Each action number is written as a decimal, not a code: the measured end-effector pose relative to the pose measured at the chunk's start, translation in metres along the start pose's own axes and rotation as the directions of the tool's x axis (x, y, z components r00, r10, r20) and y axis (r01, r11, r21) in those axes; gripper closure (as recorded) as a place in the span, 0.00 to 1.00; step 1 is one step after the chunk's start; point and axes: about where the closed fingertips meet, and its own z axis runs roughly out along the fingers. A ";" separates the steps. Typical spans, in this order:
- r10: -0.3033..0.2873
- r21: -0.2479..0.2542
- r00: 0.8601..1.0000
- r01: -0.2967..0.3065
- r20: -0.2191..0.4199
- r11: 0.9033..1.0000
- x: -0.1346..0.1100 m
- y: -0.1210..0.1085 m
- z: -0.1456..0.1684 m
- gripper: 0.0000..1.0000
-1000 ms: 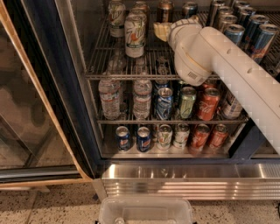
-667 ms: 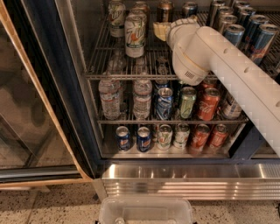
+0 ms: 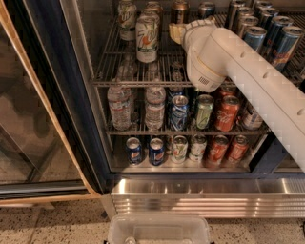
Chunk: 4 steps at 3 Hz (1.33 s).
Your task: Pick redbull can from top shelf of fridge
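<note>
The fridge (image 3: 200,194) fills most of what I can see, its glass door (image 3: 28,119) swung wide to the left and its ribbed steel base running along the bottom. Across the right half lies the robot's white arm (image 3: 252,76), slanting up from the lower right and in over the top shelf (image 3: 143,84). That shelf carries 2 wider white-and-green cans (image 3: 147,33) at the left, a dark bronze can (image 3: 179,10) at the back middle, and a cluster of slim blue-and-silver cans at the far right. Below it are water bottles (image 3: 119,107) and mixed soda cans, among them a red cola can (image 3: 226,113).

The gripper (image 3: 176,32) sits at the arm's tip, mid-shelf, just right of the front white-and-green can and below the bronze one. The wrist housing hides most of it, so I cannot tell whether it is open or closed.

The redbull can (image 3: 286,46) stands in that right-hand cluster, well apart from the gripper and on the far side of the arm's bulky wrist.

My judgement is that the approach is not yet lined up. To do it well, the gripper should turn rightward, clear the bronze can, and take 1 front can squarely at mid-body, because the neighbours are packed close and a glancing touch could topple several.
</note>
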 end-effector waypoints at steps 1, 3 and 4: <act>0.003 0.010 1.000 -0.003 -0.002 1.000 0.002 -0.001 0.000 0.29; 0.023 0.012 1.000 -0.023 0.012 1.000 0.001 0.002 -0.008 0.28; 0.045 -0.021 0.999 -0.044 0.028 0.999 -0.004 0.010 -0.005 0.27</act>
